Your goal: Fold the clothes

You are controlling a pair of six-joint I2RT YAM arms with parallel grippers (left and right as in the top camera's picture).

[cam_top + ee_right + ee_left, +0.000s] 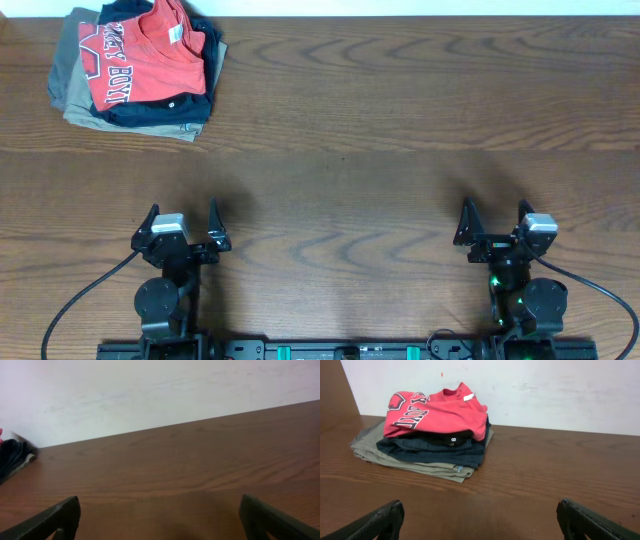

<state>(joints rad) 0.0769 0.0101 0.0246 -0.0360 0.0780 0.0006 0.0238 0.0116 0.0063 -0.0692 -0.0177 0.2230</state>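
Roughly: coral-red T-shirt [140, 50] lies loosely bunched on top of a stack at the far left corner of the desk [380, 140], lettering up. Beneath it is a navy garment [150, 112], then a khaki garment [68, 95] whose edges jut out to the left and near side. The stack sits close to the desk's far edge, by the white wall [545, 390]. Left fingers [216, 228] and right fingers [466, 222] both spread wide, pinching nothing, raised over the desk at the near side, well apart from each other. Broad wood grain runs from them to the stack.
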